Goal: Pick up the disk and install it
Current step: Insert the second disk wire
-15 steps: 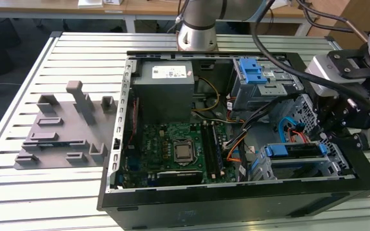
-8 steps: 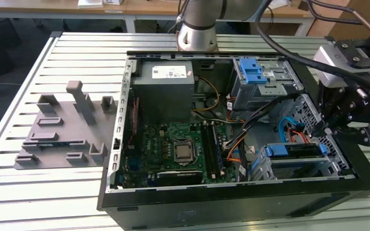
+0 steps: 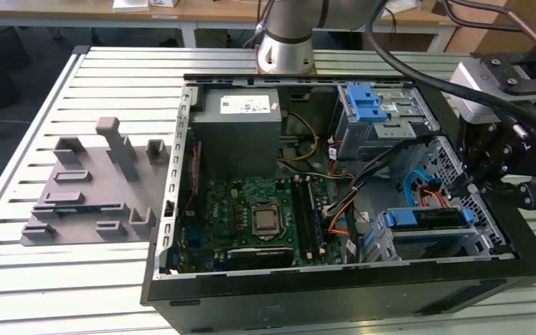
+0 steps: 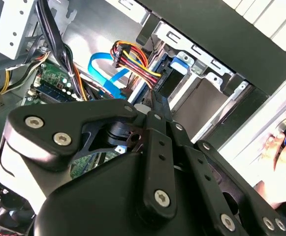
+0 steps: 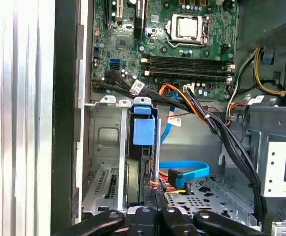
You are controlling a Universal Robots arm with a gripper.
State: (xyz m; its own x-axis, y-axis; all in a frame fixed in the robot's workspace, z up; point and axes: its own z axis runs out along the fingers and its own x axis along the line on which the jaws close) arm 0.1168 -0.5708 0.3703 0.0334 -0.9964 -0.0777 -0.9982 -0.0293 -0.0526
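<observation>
The disk (image 3: 423, 218) sits on edge in the lower drive bay of the open computer case (image 3: 343, 293), at the exterior view's right. Its blue bracket (image 5: 143, 132) faces the motherboard, and its dark body (image 5: 134, 182) runs back between the bay's metal walls. In the second wrist view the disk (image 4: 178, 63) lies just beyond the fingertips. My gripper (image 3: 463, 187) hangs over that bay, at the disk's cabled end. Its fingers (image 4: 158, 105) are shut together with nothing between them; they also show in the first wrist view (image 5: 156, 216).
A blue data cable (image 5: 187, 171) and a red-yellow power bundle (image 4: 130, 56) lie close to the fingertips. Further in are the motherboard (image 3: 259, 216), the grey power supply (image 3: 240, 132) and an upper cage with a blue latch (image 3: 366, 105). A grey fixture (image 3: 91, 188) lies outside the case. A person's hand (image 4: 285, 162) rests outside the case.
</observation>
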